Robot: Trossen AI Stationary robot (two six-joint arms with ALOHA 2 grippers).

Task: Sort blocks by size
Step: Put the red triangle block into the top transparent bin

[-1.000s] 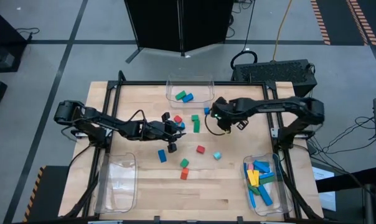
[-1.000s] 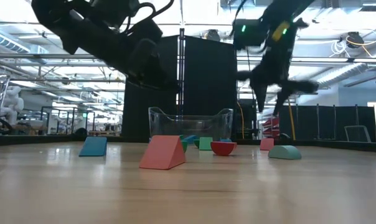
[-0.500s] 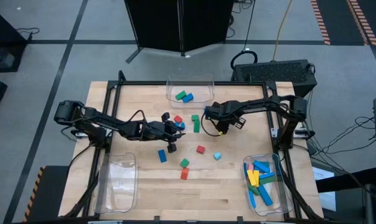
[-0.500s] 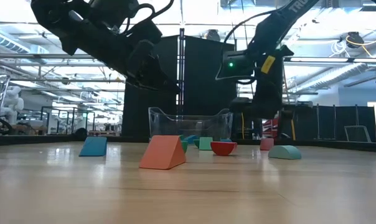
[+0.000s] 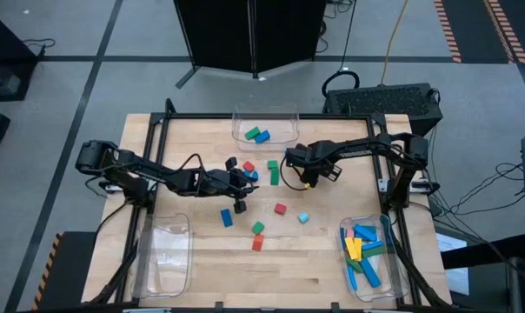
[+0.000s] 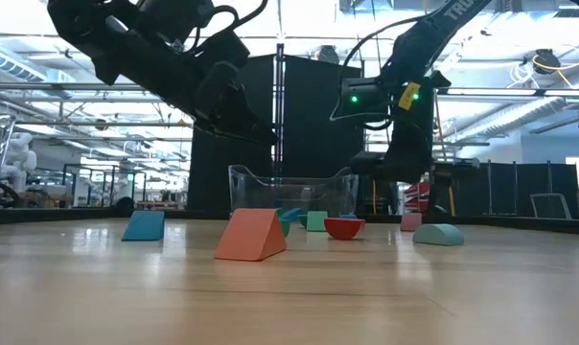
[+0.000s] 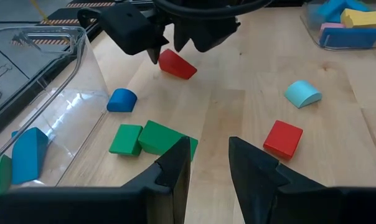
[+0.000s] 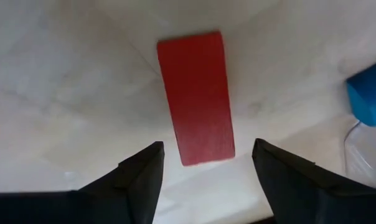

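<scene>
Table, high view: pale wooden table (image 5: 202,261) on a grey floor; loose blocks (image 5: 273,170) lie scattered at frame centre.
Bins, high view: back bin (image 5: 264,115) at upper centre holds a green and a blue piece; right bin (image 5: 342,252) at lower right holds long bars; left bin (image 5: 162,252) sits at lower left.
Right gripper, high view: right gripper (image 5: 297,174) hangs just right of centre. A second ago it was higher; it has come down over the loose blocks.
Left gripper, high view: left gripper (image 5: 240,189) waits left of centre, position unchanged.
Low view: right arm stands right of centre, now upright and reaching down behind the row of blocks.
Left wrist view: left fingers (image 7: 175,168) stand a little apart with bare wood between them, gripping nothing. At upper centre the right gripper's tips hover just above a red block (image 7: 175,64).
Right wrist view: the fingers are spread, released, and frame the red block at frame centre, apart from both.
Change: the spread has widened during the approach.
Meaning, judged: pre-grasp on the red block; descent and closing appear to be next, then transfer to a bin by size.
</scene>
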